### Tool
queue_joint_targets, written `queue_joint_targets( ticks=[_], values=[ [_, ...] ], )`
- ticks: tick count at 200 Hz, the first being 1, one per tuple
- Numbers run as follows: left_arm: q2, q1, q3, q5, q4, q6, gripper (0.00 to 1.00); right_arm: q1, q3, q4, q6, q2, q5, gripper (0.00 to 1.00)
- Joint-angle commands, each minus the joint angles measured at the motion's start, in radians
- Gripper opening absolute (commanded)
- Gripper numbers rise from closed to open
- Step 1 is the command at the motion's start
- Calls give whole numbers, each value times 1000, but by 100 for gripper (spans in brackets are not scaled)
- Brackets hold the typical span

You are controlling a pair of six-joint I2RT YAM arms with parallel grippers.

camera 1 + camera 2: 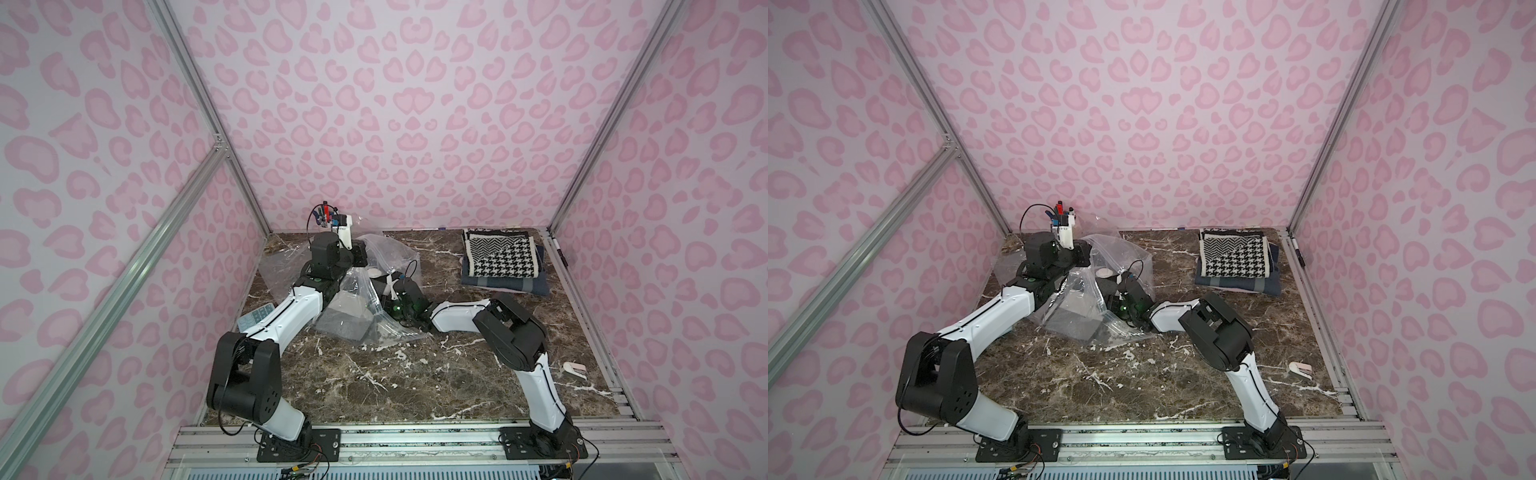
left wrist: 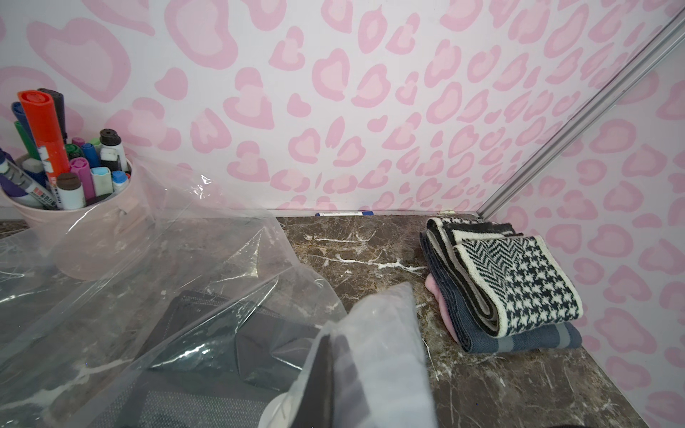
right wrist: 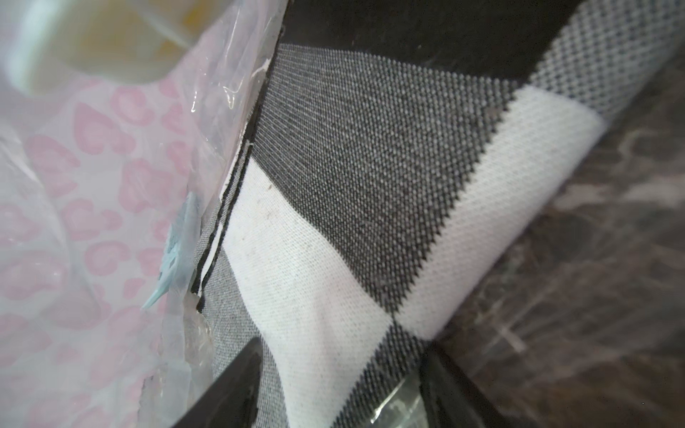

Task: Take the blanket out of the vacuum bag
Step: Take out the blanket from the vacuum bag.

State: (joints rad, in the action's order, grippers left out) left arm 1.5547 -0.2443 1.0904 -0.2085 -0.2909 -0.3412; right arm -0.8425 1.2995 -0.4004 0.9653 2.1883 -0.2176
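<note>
Step in hand: getting a hold on the blanket inside the bag. By my reading the pull-out is not yet done.
Vacuum bag (image 1: 395, 255): clear crumpled plastic on the bench (image 1: 395, 382), left of centre toward the far side, partly lifted into a peak. Its round white valve (image 1: 375, 272) faces up.
Blanket (image 1: 343, 324): grey and folded, inside the bag at its near end. The right wrist view shows grey, white and black woven bands.
Left claw (image 1: 359, 254): pressed together, seemingly pinching the bag's film at the far side and holding it up.
Right claw (image 3: 341, 344): inside the bag from the right, jaws apart on either side of a blanket fold. Whether they already squeeze it I cannot tell.
Next move calls for: a firm bite on the fold, then a draw back toward the right, with the film held high so the cloth does not drag the bag along.
Elsewhere: a pile of folded blankets (image 1: 503, 259) at the far right, well apart. A cup of markers (image 2: 92, 237) at the far left, just behind the bag.
</note>
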Motion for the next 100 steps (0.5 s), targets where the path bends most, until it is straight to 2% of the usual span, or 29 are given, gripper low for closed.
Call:
queue_joint_targets(
  ticks=[1,51,79,100],
  values=[
    [-4,0,-4,-3,-28,1,4,7,12,-14,32,19,-22,68],
    [4,1,-7,-10,-39,-7,4,27,-7,-256,197,90,-130,68],
    [5,1,-7,-9,-37,-5,4,18,51,-193,186,121,-130,68],
    [5,0,-8,-11,-37,-7,4,8,109,-133,159,136,-113,64]
  ],
)
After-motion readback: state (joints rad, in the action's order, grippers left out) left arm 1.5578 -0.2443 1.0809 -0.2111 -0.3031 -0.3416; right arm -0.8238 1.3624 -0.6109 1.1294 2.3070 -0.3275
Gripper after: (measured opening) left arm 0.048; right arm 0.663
